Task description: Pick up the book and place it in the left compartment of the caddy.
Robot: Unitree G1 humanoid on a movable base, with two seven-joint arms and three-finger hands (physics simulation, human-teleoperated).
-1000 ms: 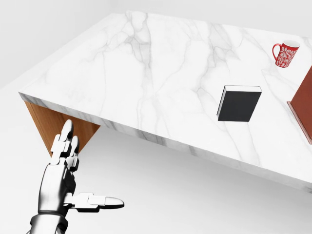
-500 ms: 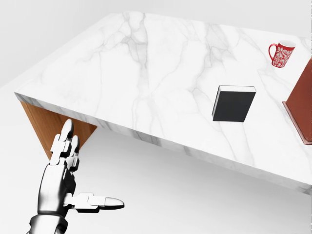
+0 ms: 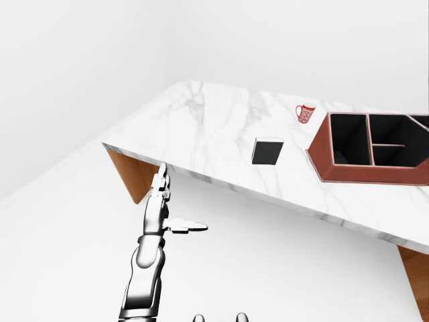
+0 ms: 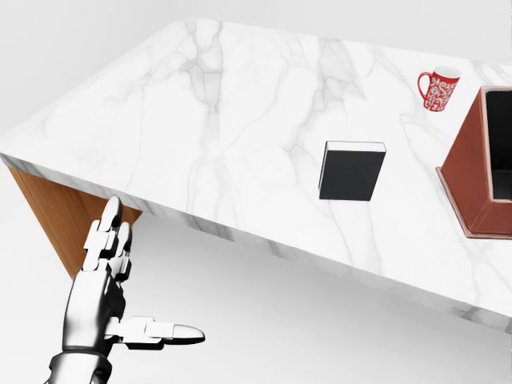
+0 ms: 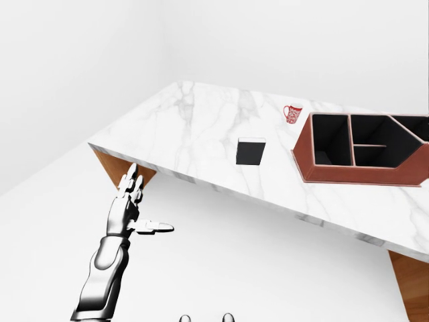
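A black book [image 4: 351, 171] stands upright on the white marble table [image 4: 200, 112], right of the middle in the head view. To its right stands the red-brown caddy [image 5: 348, 174], its dark left compartment [image 5: 328, 139] open at the top and showing best in the right-eye view. My left hand [image 4: 152, 272] hangs open below the table's near edge, at the lower left, fingers straight up and thumb out to the right, far from the book and holding nothing. My right hand does not show.
A red patterned mug [image 4: 436, 88] stands on the table above the book, left of the caddy's upper corner. A wooden table base [image 4: 56, 216] shows under the left corner, another [image 3: 415, 278] at the right. White floor lies below the table edge.
The whole picture has slid left, so the camera has moved right: book and mug sit further left and more of the caddy shows. My left hand keeps the same pose.
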